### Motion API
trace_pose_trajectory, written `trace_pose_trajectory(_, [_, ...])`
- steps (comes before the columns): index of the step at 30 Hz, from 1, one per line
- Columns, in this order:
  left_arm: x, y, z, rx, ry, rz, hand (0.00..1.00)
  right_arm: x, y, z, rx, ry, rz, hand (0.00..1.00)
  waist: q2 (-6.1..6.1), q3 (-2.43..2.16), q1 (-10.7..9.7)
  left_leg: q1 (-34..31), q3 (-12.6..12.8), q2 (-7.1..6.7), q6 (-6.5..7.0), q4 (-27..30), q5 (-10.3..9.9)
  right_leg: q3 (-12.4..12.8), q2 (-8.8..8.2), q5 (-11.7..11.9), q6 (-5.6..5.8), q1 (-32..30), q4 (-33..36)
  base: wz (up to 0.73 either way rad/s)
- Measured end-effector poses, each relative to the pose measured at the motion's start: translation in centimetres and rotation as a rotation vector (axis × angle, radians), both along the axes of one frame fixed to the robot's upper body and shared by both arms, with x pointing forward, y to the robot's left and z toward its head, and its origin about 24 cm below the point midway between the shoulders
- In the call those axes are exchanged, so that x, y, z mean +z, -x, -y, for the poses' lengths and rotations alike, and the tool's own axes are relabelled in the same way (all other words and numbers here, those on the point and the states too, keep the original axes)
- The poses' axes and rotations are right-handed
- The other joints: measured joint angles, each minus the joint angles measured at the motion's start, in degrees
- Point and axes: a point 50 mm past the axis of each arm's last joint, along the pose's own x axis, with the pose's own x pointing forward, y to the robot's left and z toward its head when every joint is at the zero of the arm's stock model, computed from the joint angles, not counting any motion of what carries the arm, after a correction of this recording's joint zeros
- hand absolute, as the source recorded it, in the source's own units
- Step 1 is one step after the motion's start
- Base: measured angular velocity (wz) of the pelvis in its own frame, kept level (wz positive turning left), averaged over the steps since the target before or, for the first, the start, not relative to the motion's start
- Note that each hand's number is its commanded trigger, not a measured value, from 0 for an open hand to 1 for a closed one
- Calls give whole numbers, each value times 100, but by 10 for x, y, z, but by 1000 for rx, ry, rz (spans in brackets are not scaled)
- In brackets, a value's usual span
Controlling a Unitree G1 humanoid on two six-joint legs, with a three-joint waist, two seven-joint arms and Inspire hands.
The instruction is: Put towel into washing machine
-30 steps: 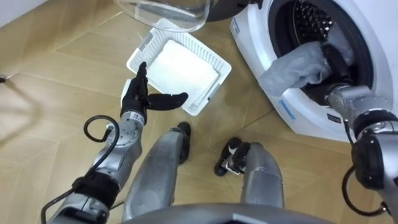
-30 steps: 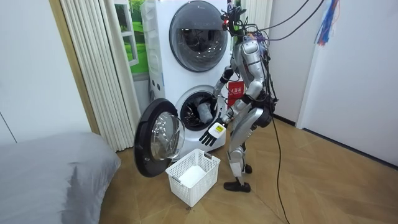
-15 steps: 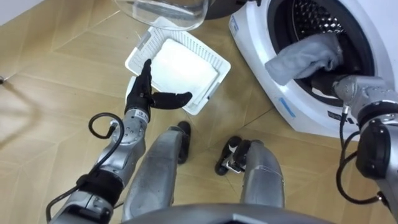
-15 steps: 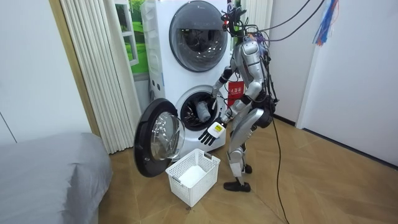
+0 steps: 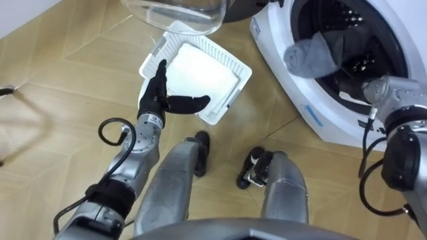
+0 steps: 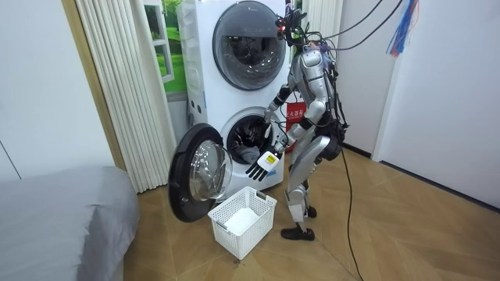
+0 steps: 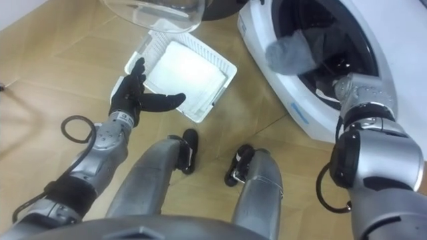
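— Most of the towel (image 5: 313, 53) sits in the washing machine (image 5: 333, 130) mouth. Finished?
— No. My right hand is hidden inside, its grip I cannot tell; I should push deeper. My left hand (image 5: 160, 100) hangs released.

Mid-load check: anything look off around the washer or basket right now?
One thing: the grey towel is bunched at the rim of the opening of the washing machine, not fully inside, so it might slip back out. The basket sits upright on the floor.
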Motion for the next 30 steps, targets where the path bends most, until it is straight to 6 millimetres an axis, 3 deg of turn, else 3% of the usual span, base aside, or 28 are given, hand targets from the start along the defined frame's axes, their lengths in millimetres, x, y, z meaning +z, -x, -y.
trace_pose_trajectory(12, [8, -11, 1, -9, -10, 46, 0, 1, 0, 0, -61, -22, -16, 0, -1, 2, -12, 32, 2, -3, 22, -144, 16, 1, 19, 25, 43, 39, -146, 1])
trace_pose_trajectory(19, [7, -11, 2, -41, -17, 41, 0, -9, 8, -1, -69, -25, -48, 0, 48, 15, -18, 302, -24, 36, 32, -426, 25, -66, 139, 115, 123, 376, -558, 0])
trace_pose_trajectory(24, [-4, -10, -1, -68, -47, -12, 0, -27, 25, 3, -19, 76, -68, 0, 217, 60, -11, 730, -3, 76, 42, -711, 31, -166, 258, 206, 209, 890, -1017, 2])
trace_pose_trajectory(28, [-17, -1, -14, -86, -119, -71, 0, -46, 45, 3, 116, 218, -113, 0, 302, 49, -7, 1195, 6, 74, 46, -1112, 71, -167, 343, 305, 256, 1329, -1409, -4])
trace_pose_trajectory(30, [-26, 7, -23, -107, -186, -112, 0, -63, 64, 1, 242, 308, -167, 0, 332, 38, -16, 1505, -3, 78, 37, -1313, 77, -178, 412, 344, 293, 1670, -1679, 0])
